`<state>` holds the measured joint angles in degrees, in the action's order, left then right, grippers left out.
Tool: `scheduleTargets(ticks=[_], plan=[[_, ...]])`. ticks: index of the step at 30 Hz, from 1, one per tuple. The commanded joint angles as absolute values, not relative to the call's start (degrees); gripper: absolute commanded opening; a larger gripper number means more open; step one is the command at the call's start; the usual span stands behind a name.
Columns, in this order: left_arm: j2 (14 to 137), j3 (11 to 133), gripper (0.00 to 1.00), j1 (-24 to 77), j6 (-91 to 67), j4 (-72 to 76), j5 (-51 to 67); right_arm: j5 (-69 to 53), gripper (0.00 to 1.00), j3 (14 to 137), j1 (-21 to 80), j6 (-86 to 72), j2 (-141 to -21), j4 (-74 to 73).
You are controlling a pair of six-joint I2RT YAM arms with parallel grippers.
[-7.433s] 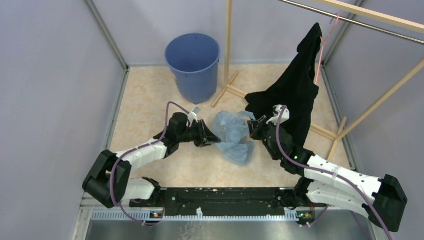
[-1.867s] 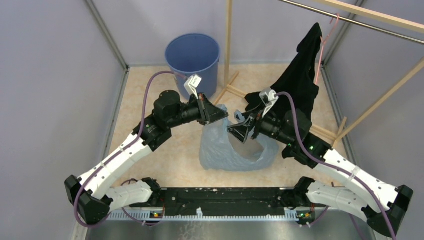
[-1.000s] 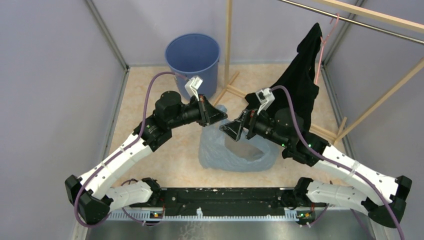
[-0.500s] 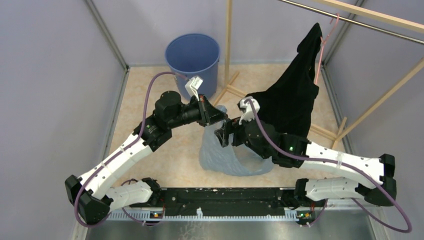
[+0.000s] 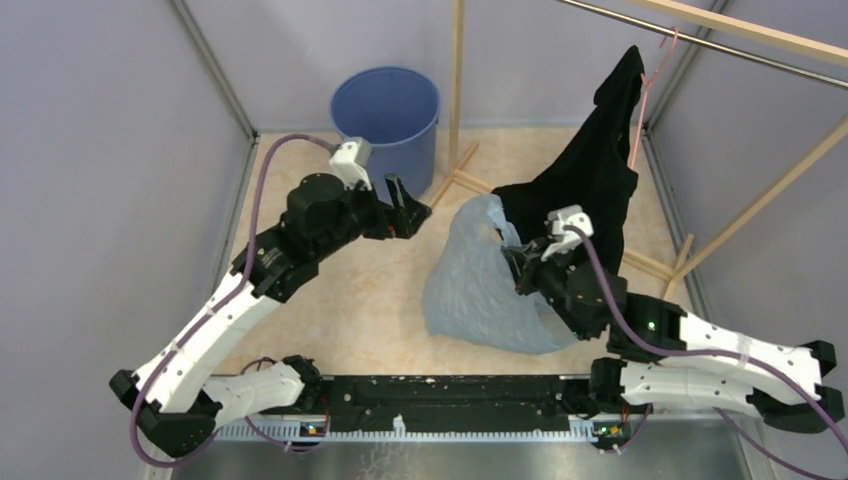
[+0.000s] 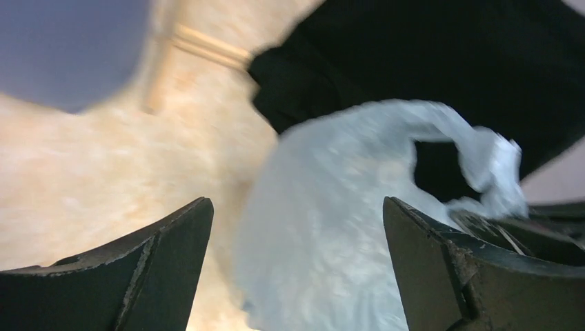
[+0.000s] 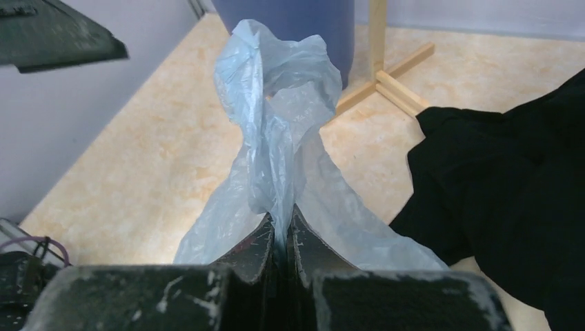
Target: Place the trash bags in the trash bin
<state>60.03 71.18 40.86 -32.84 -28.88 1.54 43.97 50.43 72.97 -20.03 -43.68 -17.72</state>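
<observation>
The light-blue trash bag (image 5: pixel 478 290) hangs as a tall, crumpled cone with its base on the floor. My right gripper (image 5: pixel 513 256) is shut on a gathered fold near its top; in the right wrist view the right gripper (image 7: pixel 281 218) pinches the plastic of the trash bag (image 7: pixel 276 110), which rises above the fingertips. My left gripper (image 5: pixel 409 199) stands open a short way left of the bag, holding nothing. The left wrist view shows the left gripper (image 6: pixel 295 201) spread wide, with the trash bag (image 6: pixel 345 227) beyond it. The blue trash bin (image 5: pixel 385 112) stands upright at the back, behind my left gripper.
A black garment (image 5: pixel 590 175) on a pink hanger (image 5: pixel 645 90) hangs from the wooden rack right behind the bag and my right arm. A wooden post and its foot (image 5: pixel 455 175) stand just right of the bin. Grey walls close in both sides.
My left gripper has opened, let go of the bag and pulled back to the left. My right gripper has shut on the bag's top and carried it to the right.
</observation>
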Motion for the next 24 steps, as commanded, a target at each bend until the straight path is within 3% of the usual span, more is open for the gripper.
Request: scheduleTargets(ticks=[1,5,9,16,24], plan=[[57.44,77.61,0.99,39.73,-27.95,-36.53,-20.95,44.46,0.0,46.76,73.26,-16.25,-37.27,-13.23],[61.43,79.98,0.99,33.14,-28.22,-36.28,-24.03,43.78,0.0,44.95,73.22,-15.66,-33.0,-12.79],[68.32,80.86,0.98,18.99,-30.45,-31.76,-8.63,43.3,0.0,45.0,73.26,-15.33,-31.1,-14.02],[76.72,79.14,0.91,5.11,-37.14,-14.35,11.14,41.28,0.0,43.94,73.22,-15.87,-28.89,-14.86],[85.93,76.81,0.76,0.36,-48.42,-0.85,26.96,41.5,0.0,42.43,73.26,-14.44,-27.64,-14.31]])
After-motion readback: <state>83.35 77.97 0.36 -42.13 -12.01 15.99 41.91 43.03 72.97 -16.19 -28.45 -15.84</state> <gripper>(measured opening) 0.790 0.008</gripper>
